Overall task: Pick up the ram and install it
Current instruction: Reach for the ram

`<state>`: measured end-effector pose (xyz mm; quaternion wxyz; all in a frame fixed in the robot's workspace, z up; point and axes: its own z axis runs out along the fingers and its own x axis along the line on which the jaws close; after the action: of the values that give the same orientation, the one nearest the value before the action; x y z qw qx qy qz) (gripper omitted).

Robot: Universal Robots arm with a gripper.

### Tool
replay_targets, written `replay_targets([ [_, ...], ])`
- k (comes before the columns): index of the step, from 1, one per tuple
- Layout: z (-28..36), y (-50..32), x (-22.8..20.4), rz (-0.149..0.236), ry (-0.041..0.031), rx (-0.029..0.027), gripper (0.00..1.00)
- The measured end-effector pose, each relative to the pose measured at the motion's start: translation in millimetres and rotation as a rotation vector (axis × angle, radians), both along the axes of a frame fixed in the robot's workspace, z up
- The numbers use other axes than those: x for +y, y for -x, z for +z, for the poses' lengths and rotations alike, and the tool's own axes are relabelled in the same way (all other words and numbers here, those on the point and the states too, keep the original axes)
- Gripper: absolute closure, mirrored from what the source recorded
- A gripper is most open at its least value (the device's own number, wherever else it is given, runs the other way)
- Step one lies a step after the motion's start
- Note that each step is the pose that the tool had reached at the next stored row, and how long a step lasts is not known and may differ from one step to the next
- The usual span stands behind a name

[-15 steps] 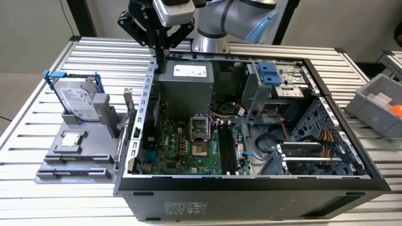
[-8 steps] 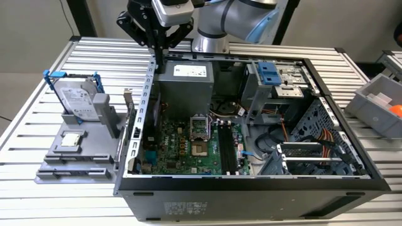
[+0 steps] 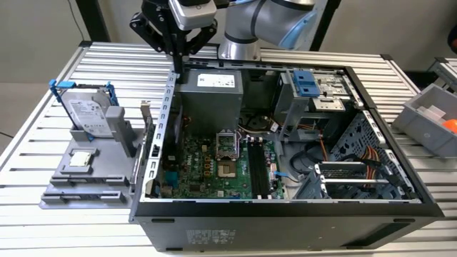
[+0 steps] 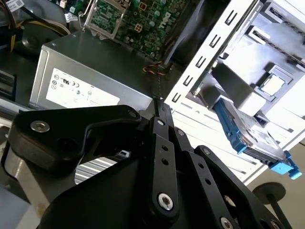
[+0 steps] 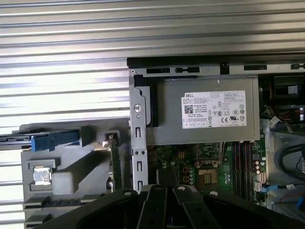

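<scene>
The ram is a thin dark stick lying lengthwise in a low slot at the front of a grey holder, just outside the open computer case's side wall; it is also seen in the exterior view. My gripper hangs above the case's rear corner, higher than the ram and towards the back. Its black fingers meet at a point with nothing between them, as the second wrist view shows. The gripper body fills the near edge of the first wrist view. Black memory slots lie on the green motherboard.
A silver hard drive in a blue frame and a small square processor chip rest on the same grey holder. A grey power supply sits inside the case below the gripper. A grey bin stands at the exterior view's right.
</scene>
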<state>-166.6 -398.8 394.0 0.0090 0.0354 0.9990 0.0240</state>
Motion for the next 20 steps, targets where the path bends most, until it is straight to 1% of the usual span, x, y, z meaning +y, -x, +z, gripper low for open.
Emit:
replay_targets([
  [10,0.0,8.0,0.0,0.0,0.0,0.0,1.0],
  [20,0.0,19.6,0.0,0.0,0.0001,0.0,1.0],
])
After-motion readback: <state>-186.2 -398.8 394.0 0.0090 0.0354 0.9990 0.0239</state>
